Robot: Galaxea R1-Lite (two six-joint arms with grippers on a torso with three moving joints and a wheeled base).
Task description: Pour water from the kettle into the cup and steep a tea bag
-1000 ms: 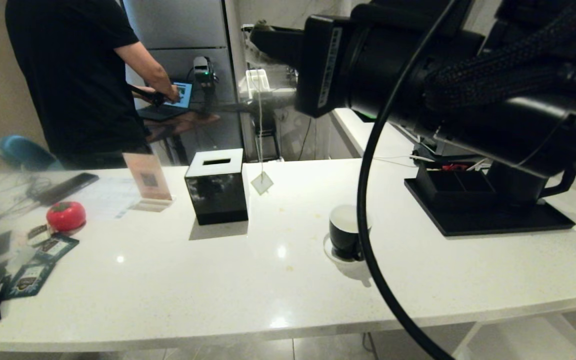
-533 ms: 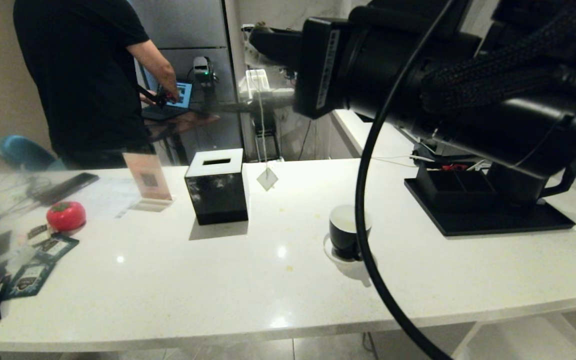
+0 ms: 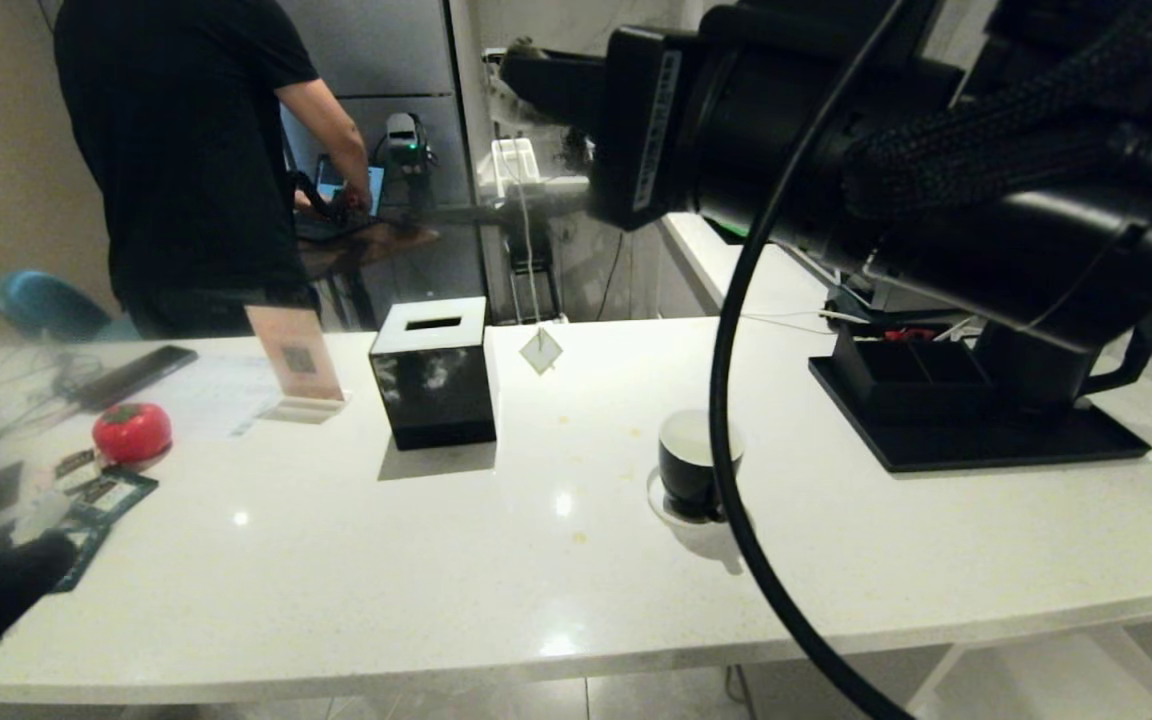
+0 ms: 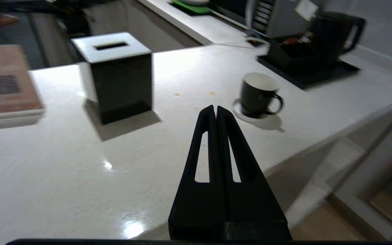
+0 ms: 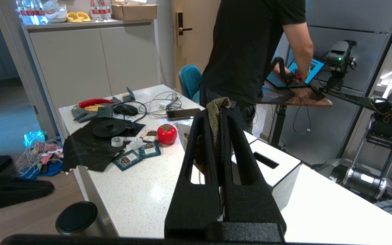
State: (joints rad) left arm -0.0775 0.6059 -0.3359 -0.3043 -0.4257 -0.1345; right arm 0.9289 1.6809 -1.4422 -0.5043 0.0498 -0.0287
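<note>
We are holding our right gripper [image 5: 216, 109] high above the white counter [image 3: 556, 580], its two fingers pinched on one tea bag [image 5: 215, 114], a brownish crumple poking out between the tips. One thin string [image 3: 526, 260] is hanging from it, with one pale square tag [image 3: 541, 351] dangling just above the counter, beside the one black tissue box [image 3: 433, 372].

Our left gripper [image 4: 215, 109] is hovering well above the near edge of the counter, its two fingers pressed flat together and gripping nothing; in the head view only its dark tip shows at the lower left corner.

Ahead of it one black cup [image 4: 259, 95] is sitting on one white saucer [image 4: 240, 110], its handle turned toward the counter's right end. Further off, one black kettle [image 4: 335, 32] is standing on one black tray [image 4: 315, 73], well apart from the cup.

At the left end we are counting one red tomato-shaped thing [image 3: 132, 431] and at least two dark blue packets [image 5: 138, 154]. One person [image 3: 196, 150] is standing behind the counter.
</note>
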